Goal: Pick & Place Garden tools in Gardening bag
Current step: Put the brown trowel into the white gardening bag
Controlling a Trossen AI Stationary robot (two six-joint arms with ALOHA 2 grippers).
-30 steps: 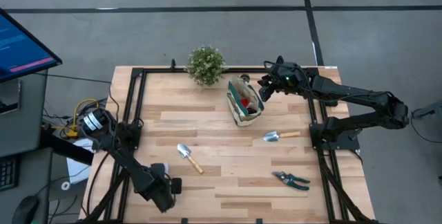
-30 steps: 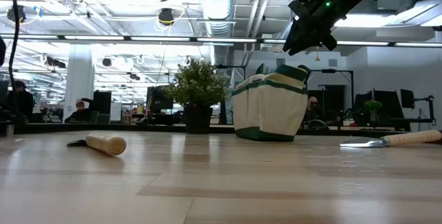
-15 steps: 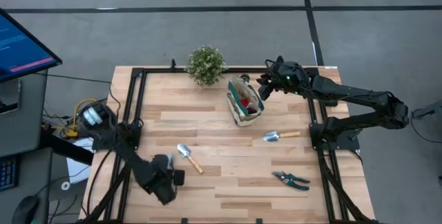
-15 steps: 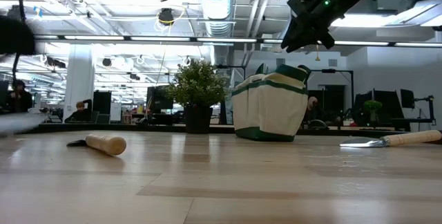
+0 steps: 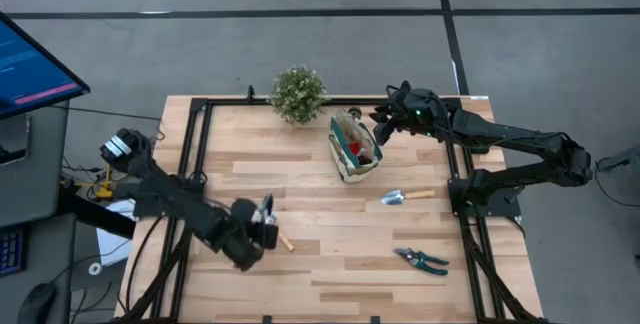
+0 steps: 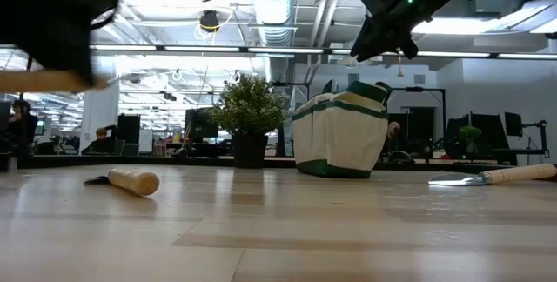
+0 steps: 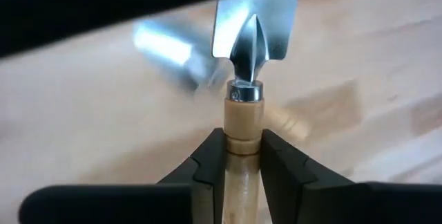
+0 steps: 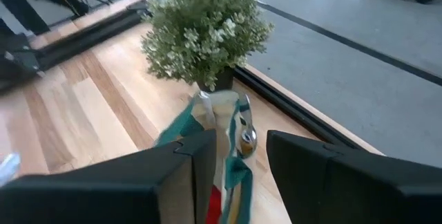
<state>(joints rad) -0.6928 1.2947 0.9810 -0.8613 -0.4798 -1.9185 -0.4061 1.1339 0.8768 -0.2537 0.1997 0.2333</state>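
My left gripper [image 5: 264, 220] is shut on a trowel [image 7: 254, 23] with a silver blade and a light wooden handle. It holds that trowel above a second trowel [image 5: 283, 241] that lies flat on the table's near left part [image 6: 130, 180]. The beige gardening bag [image 5: 354, 149] with teal trim stands on its base at the far middle, with something red inside. My right gripper [image 5: 380, 124] is open and hovers just above the bag's far right rim [image 8: 231, 124], touching nothing. A third trowel [image 5: 405, 196] and the teal-handled shears [image 5: 422, 260] lie on the table at the right. My left gripper pinches the trowel's wooden handle [image 7: 242, 137] between its two fingers [image 7: 210, 162], just behind the metal collar at the blade end. The handle runs across the fingers and the blade sticks out to one side of them. The trowel is lifted clear of the table, and its handle [image 6: 43, 80] lies about level.
A bushy green potted plant [image 5: 298, 94] stands at the far edge, left of the bag. A black frame [image 5: 195, 154] runs along the table's left, far and right sides. Bare wood lies between the bag and the near edge.
My left gripper has moved from the table's near left corner toward the right and far edges. It now stands over the trowel that lies on the table. The bag, the lying trowels and the shears have stayed in place.
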